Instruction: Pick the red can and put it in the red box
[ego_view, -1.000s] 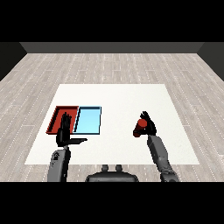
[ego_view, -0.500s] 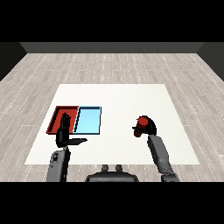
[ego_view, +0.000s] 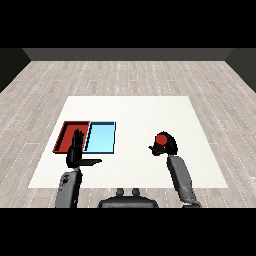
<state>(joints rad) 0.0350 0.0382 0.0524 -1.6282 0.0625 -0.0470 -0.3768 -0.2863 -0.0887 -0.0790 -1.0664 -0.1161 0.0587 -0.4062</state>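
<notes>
Black fingers of the right robot hand (ego_view: 167, 146) curl round the red can (ego_view: 161, 140), which stands on the white worktop (ego_view: 135, 112) toward its right side, well apart from both trays. You are at the grasp stage, judging by the can's place far from its goal. Before you lift, see that the can sits upright within the curl; then raise it high enough to pass over the tray walls, and carry it leftward across the worktop.

Nearer the front edge on the left, the left robot hand (ego_view: 76, 152) stands released, fingers straight and pointing up, thumb held out to the side. It overlaps the near wall of the red tray (ego_view: 64, 136) in the head view, so you should judge whether it needs to draw aside before the can arrives. The light blue tray (ego_view: 100, 137) lies just beside the red tray, on its right, directly on the path; carry the can past it, not into it.

Hidden or uncertain: most of the can's body is covered by the right robot hand, only its top and part of its side showing. You cannot tell whether the can's base touches the worktop. The near right part of the red tray's floor is screened by the left robot hand.
</notes>
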